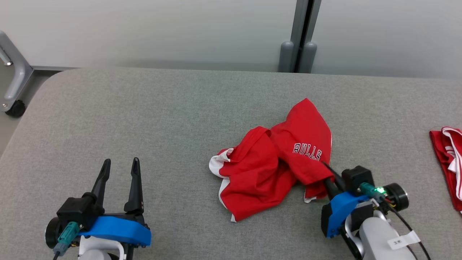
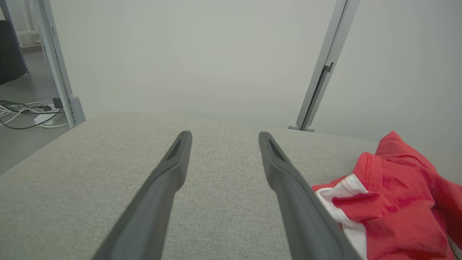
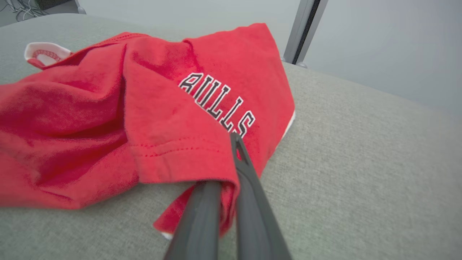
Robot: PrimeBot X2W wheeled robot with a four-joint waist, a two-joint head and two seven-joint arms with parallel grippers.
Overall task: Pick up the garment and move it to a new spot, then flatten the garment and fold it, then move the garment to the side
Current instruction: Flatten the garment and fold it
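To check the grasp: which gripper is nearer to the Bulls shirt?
Right. The right gripper is shut on an edge of the Bulls shirt; the left gripper stands open, apart from it.

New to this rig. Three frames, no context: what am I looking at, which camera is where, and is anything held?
This is a wheeled robot with two arms. Each arm ends in an end effector with two long dark fingers. The wide picture comes from the camera on its head, looking down on a grey fabric-covered table. The other two come from cameras on the wrists, each looking along that arm's own fingers.

On the table lies a crumpled red Bulls shirt with white trim. A second red-and-white garment sits at the right edge of the head view.

The left end effector is open and holds nothing, off to the shirt's left. The right end effector is shut on the shirt's near hem. The shirt is not yet lifted.
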